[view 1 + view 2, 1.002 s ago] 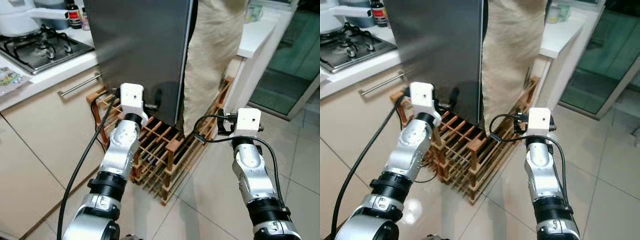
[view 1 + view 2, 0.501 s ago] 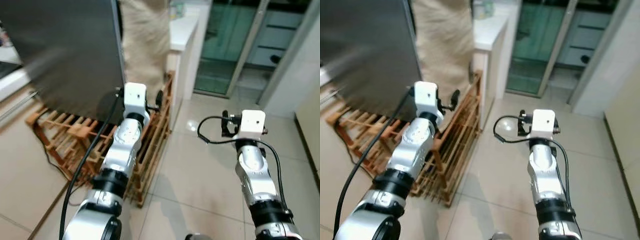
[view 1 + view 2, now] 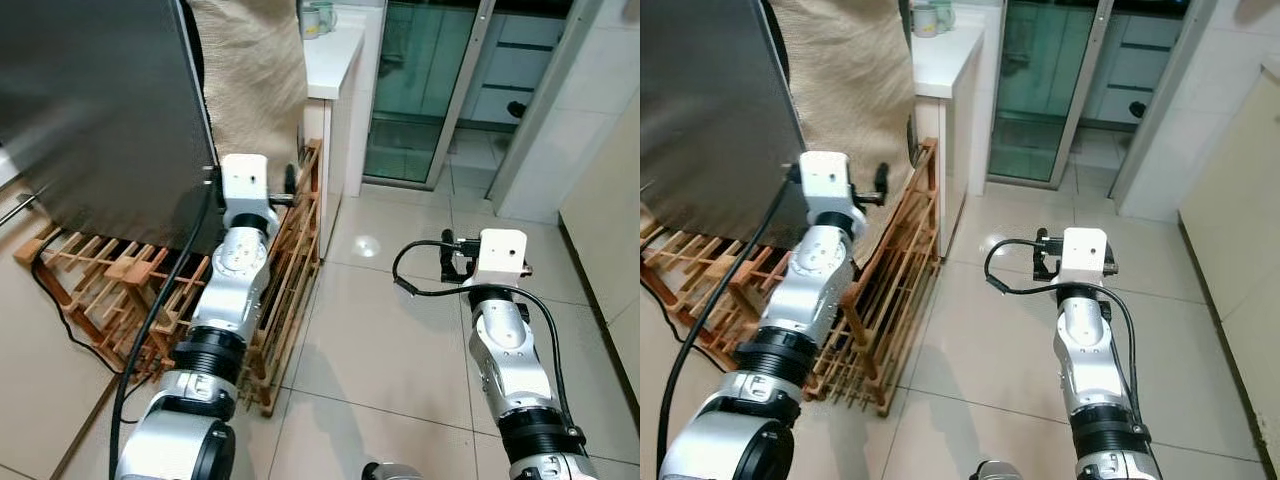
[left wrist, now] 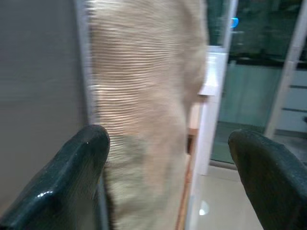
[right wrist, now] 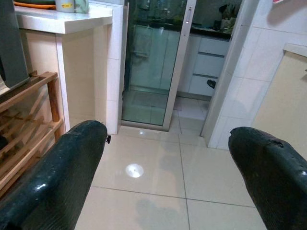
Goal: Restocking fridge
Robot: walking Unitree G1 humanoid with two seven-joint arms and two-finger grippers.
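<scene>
Nearest: two silver arms raised over a pale tiled floor [image 3: 400, 340].

Left gripper [image 4: 172, 172]: fingers [image 4: 79, 167] spread wide, nothing between them; held just in front of the dark grey appliance panel [image 3: 100, 110], probably the fridge side, though the wrist view is blurred.

Right gripper [image 5: 168, 167]: fingers [image 5: 268, 163] spread wide, empty; held over open floor, well apart from the furniture.

Low wooden slatted rack [image 3: 290, 260]: on the floor beside the left arm, running under the grey panel and along the counter base.

Black cable [image 3: 60, 320]: trails on the floor by the rack.

Beige woven cloth [image 3: 255, 75]: hangs just beside the grey panel's edge, above the rack.

White counter end [image 3: 945, 50]: beyond the cloth, with a cup-like item [image 3: 925, 17] on top.

Farthest: glass sliding door [image 3: 425, 90] with metal frame; white drawers visible behind it.
</scene>
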